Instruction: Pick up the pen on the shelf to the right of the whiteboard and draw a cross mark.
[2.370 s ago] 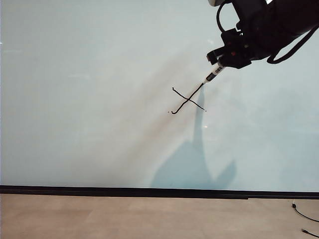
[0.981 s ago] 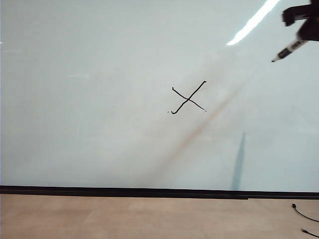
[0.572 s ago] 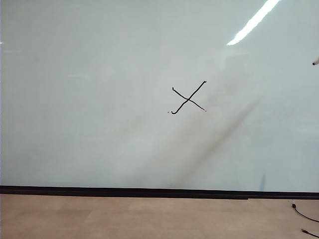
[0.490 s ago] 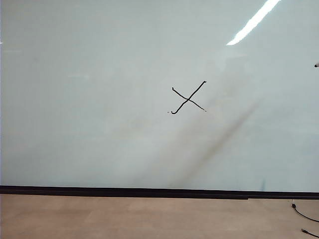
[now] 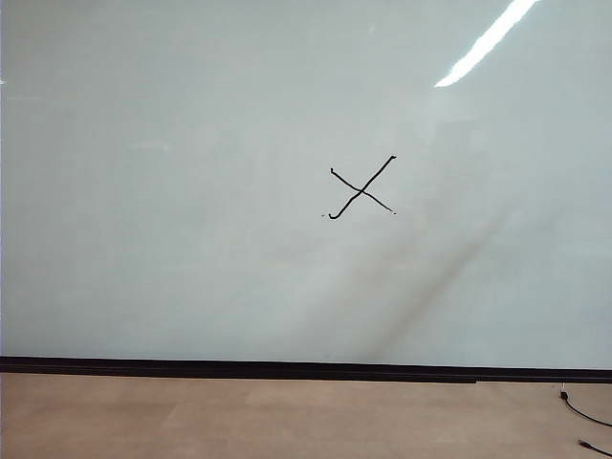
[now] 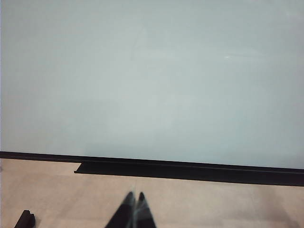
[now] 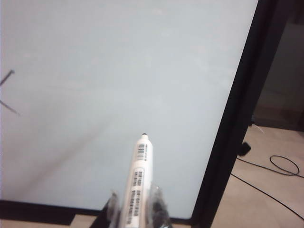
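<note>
Whiteboard (image 5: pixel 191 191) bears cross mark (image 5: pixel 361 189); tan floor (image 5: pixel 287 416) below. Left end effector (image 6: pixel 134 202) together; right end effector (image 7: pixel 135 204) clamps pen (image 7: pixel 137 183).

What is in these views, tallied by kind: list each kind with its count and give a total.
Whiteboard: 1
Cross mark: 1
Pen, clamped in the right gripper: 1
Grippers: 2, the left gripper shut and empty, low in front of the board
Floor cables: 2
Total: 7
</note>
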Available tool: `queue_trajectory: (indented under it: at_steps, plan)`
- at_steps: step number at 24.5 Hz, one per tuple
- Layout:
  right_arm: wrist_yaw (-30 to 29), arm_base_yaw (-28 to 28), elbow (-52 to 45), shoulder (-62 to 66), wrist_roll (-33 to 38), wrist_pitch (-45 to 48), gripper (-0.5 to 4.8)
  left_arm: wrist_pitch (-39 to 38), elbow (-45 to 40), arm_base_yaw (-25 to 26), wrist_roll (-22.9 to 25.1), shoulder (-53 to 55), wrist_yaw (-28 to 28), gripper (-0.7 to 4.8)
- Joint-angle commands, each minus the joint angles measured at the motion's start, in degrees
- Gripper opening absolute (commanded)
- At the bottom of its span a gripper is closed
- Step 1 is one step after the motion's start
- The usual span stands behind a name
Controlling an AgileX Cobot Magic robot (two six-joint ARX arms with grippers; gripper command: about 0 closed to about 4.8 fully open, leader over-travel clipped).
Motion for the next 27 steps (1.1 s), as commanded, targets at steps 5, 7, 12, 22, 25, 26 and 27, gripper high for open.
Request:
queue_trajectory:
  at_steps: [5, 7, 12, 22, 25, 26, 27]
  plan:
    - [1.03, -0.07, -2.10, -0.66, 1.60, 0.79, -0.05, 0.28, 0.17, 0.00, 0.24, 0.00, 0.17, -0.04]
    - [1.01, -0.13, -2.34, -0.66, 1.60, -0.20, -0.05, 0.26, 0.17, 0.00, 0.26, 0.00, 0.20, -0.05]
    - [1.14, -1.42, -2.34, -0.66, 1.31, -2.01, -0.05, 0.28, 0.17, 0.00, 0.24, 0.00, 0.20, -0.05]
    - [-13.79, -18.88, -2.34, -0.66, 1.53, -1.84, -0.05, 0.28, 0.17, 0.00, 0.24, 0.00, 0.20, -0.04]
    - [-18.10, -23.30, -2.34, -0.66, 1.53, -1.77, -0.05, 0.28, 0.17, 0.00, 0.26, 0.00, 0.20, -0.05]
    - [-19.30, -24.59, -2.34, -0.66, 1.53, -1.68, -0.05, 0.28, 0.17, 0.00, 0.26, 0.00, 0.20, -0.05]
    - [-20.74, -25.88, -2.34, -0.66, 1.51, -1.44, -0.05, 0.28, 0.17, 0.00, 0.24, 0.00, 0.20, -0.04]
